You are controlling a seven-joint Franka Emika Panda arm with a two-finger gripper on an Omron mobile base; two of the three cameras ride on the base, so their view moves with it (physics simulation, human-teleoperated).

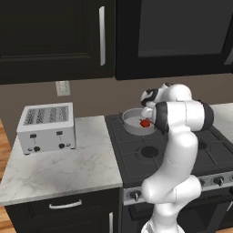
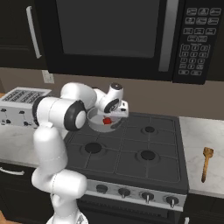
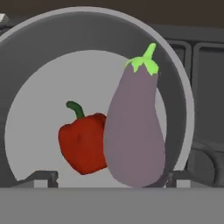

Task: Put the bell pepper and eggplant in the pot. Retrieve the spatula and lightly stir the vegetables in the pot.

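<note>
Both fingers point(image 3: 111, 177) spread over the pot point(image 3: 26, 52) — eggplant point(image 3: 133, 131) and bell pepper point(image 3: 83, 142) inside.

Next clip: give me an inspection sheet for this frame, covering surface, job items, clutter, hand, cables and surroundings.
Surface: black stove with four burners, marble counter on both sides.
Pot: on the rear left burner.
Bell pepper: lying inside the pot.
Eggplant: over the pot, right in front of the hand camera, overlapping the pepper; whether it is gripped or released cannot be told.
Spatula: flat on the counter right of the stove, untouched.
Clutter: toaster on the left counter.
Hand: above the pot; jaw state unclear.
Cables: nothing seen.
Surroundings: microwave above the stove, dark cabinets, wall outlet.
</note>
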